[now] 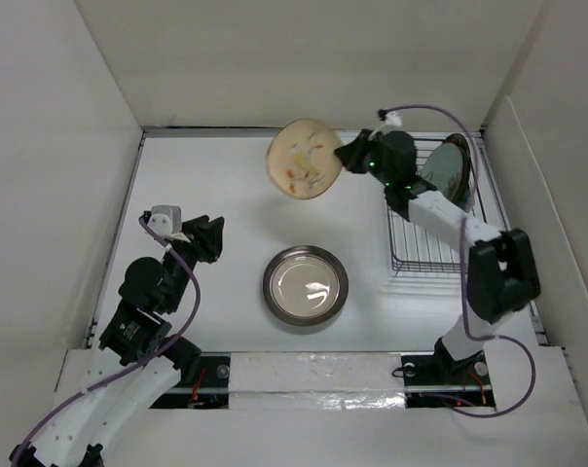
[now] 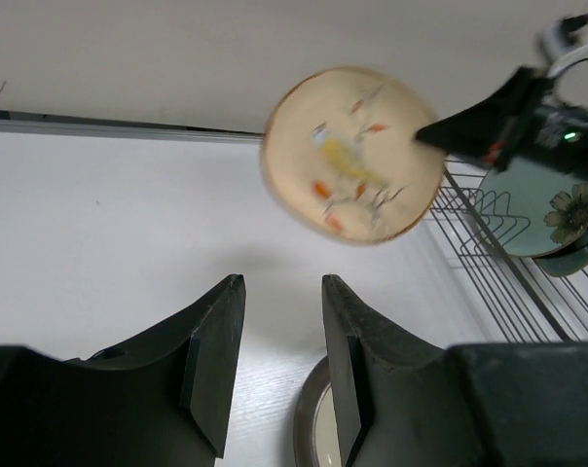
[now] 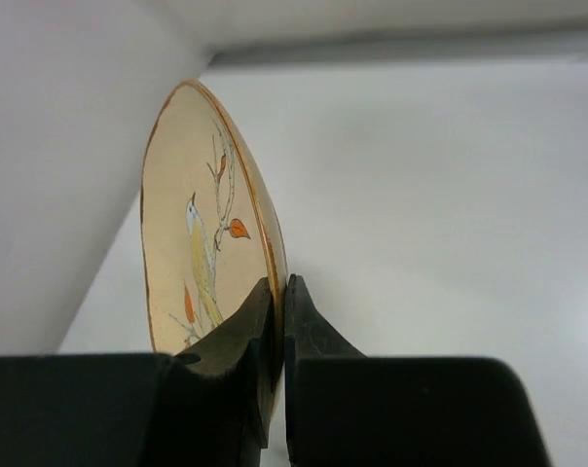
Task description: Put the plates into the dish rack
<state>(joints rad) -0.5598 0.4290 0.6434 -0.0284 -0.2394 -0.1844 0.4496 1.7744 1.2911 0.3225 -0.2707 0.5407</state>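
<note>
Jaws of the left gripper (image 1: 211, 238) stand spread and empty at the near left of the table (image 1: 226, 185). Just beyond, at centre, the silver plate (image 1: 306, 284) lies flat, not yet loaded. Farther back, the right gripper (image 3: 279, 287) is pressed together on the rim of the tan plate (image 1: 302, 159), which hangs in the air near the back wall, left of the dish rack (image 1: 421, 248).

Likely risks: the pinch takes only a narrow strip of rim, and nearly the whole plate reaches out past the fingers, so its weight may turn it in the grip or pull it free. On the way across it may knock the wire prongs or the teal plate (image 2: 539, 206) already standing in the rack, should it arrive tilted or low.

Hard to make out: the right arm covers much of the rack from above, so free slots and the number of plates inside cannot be counted. The left wrist view blurs the tan plate and crops the silver one.
</note>
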